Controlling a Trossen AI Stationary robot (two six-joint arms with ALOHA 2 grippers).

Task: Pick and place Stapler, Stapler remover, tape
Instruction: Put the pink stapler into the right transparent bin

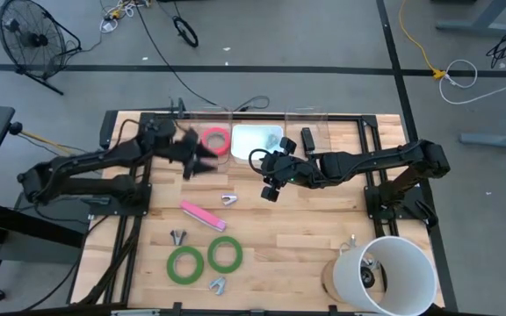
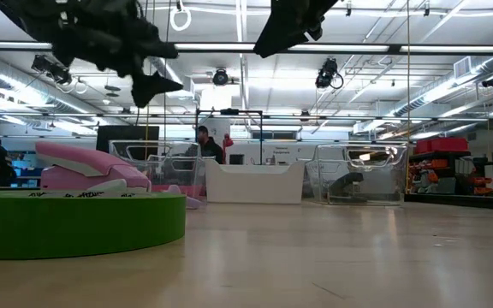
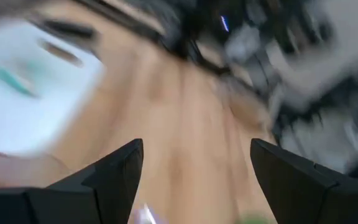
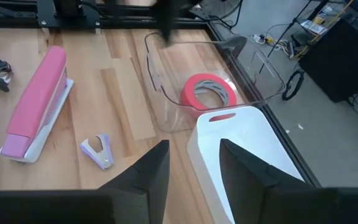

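Note:
The pinkish red tape roll [image 1: 215,139] lies flat in a clear bin [image 4: 166,106] at the far side; it also shows in the right wrist view [image 4: 208,91]. Two green tape rolls [image 1: 185,264] [image 1: 225,254] lie flat near the front. A pink stapler [image 1: 203,216] lies mid-table. A pale staple remover [image 1: 228,200] lies beside it, and two more [image 1: 178,236] [image 1: 217,283] lie near the green rolls. My left gripper [image 1: 198,158] is open and empty, raised beside the red roll. My right gripper [image 1: 271,180] is partly closed, raised near the white bin [image 1: 256,140].
A second clear bin [image 1: 306,132] with a dark object stands right of the white bin. A white bucket [image 1: 393,272] stands at the front right corner. A black frame runs along the table's far edge. People show in the room beyond [image 2: 204,141].

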